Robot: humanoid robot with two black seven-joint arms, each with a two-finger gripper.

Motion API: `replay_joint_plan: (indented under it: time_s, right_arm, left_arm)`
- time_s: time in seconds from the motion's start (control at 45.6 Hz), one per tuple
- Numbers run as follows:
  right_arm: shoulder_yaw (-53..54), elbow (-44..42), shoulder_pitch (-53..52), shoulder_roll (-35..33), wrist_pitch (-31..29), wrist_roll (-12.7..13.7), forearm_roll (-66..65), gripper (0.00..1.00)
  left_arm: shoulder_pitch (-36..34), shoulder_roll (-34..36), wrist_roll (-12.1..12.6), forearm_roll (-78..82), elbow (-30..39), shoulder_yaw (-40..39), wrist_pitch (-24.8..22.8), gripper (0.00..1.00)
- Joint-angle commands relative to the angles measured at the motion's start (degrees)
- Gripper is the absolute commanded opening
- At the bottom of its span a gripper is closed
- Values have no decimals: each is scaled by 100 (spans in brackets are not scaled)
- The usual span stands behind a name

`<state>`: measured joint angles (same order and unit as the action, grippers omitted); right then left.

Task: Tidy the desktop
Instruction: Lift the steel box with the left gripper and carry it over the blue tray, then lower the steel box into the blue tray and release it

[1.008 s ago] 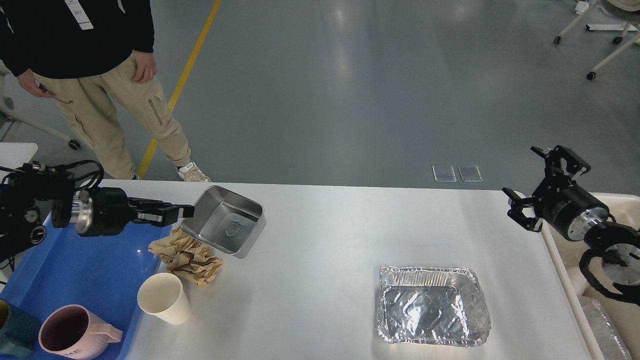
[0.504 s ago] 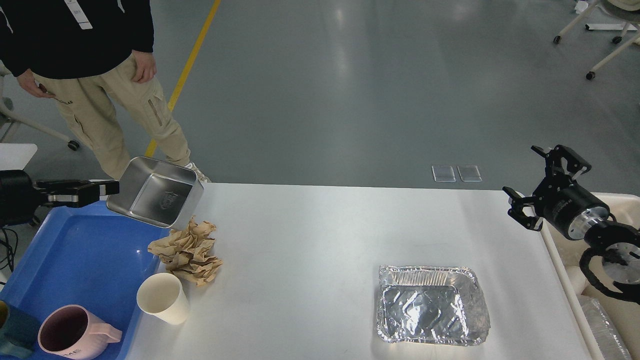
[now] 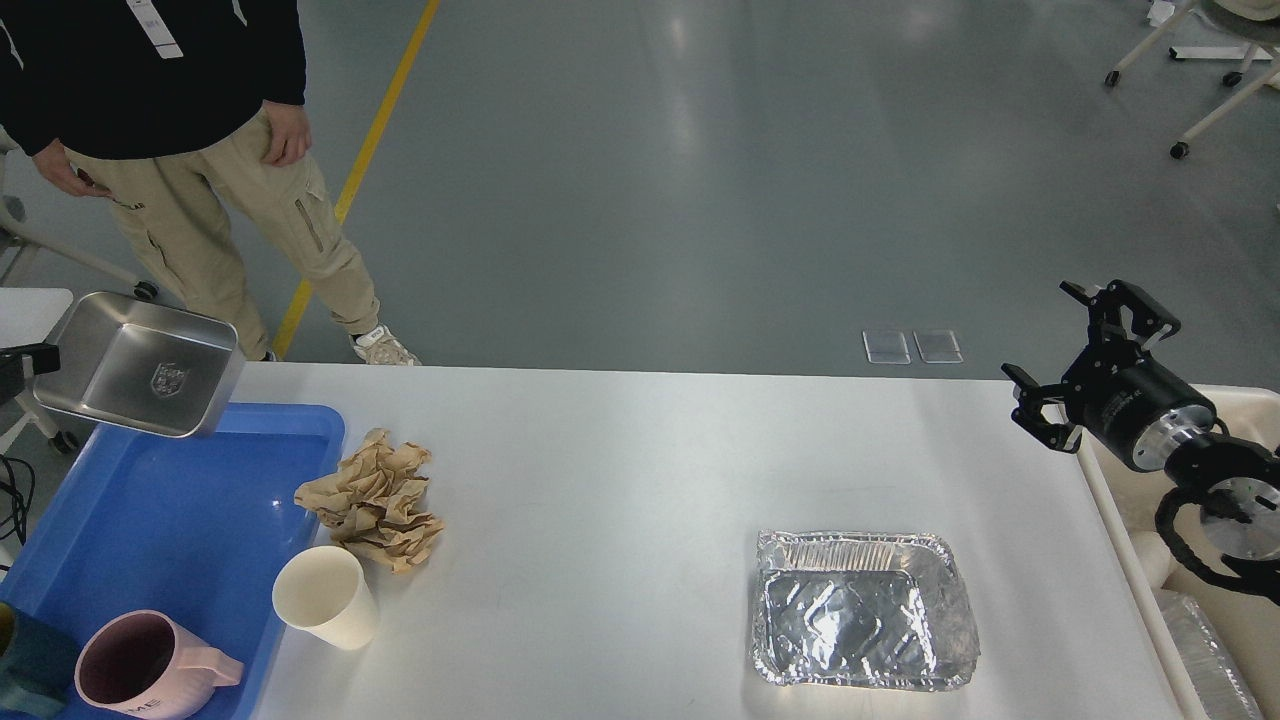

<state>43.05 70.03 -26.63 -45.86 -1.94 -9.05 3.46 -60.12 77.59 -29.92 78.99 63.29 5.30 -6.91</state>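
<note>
Leftward your steel pan (image 3: 135,378) has travelled — off the bench (image 3: 640,480), now above the blue tray's (image 3: 150,520) far corner. Your left hand (image 3: 25,360) pinches its left rim; your right hand (image 3: 1075,375) hangs wide, far right.

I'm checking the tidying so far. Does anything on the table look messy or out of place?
Yes. A crumpled wad of brown paper lies loose on the desktop, near a paper cup beside the blue tray. An empty foil tray, its rim wrinkled, sits alone toward the right.
</note>
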Motion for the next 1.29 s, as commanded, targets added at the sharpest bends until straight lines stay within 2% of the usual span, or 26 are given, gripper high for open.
replay_joint_plan:
  time_s: [0.0,0.153,0.46,0.614,0.767,1.271]
  right_arm:
    - [11,2,0,15,-8,0,-3,100]
    - [11,-7,0,15,1,0,-3,100]
    - [11,-16,0,-11,1,0,-3,100]
    - [11,-25,0,-11,1,0,-56,100]
    - [20,-25,-9,6,10,0,-91,100]
    - [11,-16,-9,-2,27,0,-100,100]
  left_arm:
    - [368,-112,21,3,-519,-2,260,5]
    - [870,-683,21,-6,-1046,-2,550,5]
    - [1072,-1712,12,-6,-1759,15,577,6]
    - [1142,-1826,-31,2,-1873,15,603,6]
    - [1388,-1906,-75,-6,-2014,59,823,6]
    - [1784,-2231,-111,-15,-2031,59,1113,6]
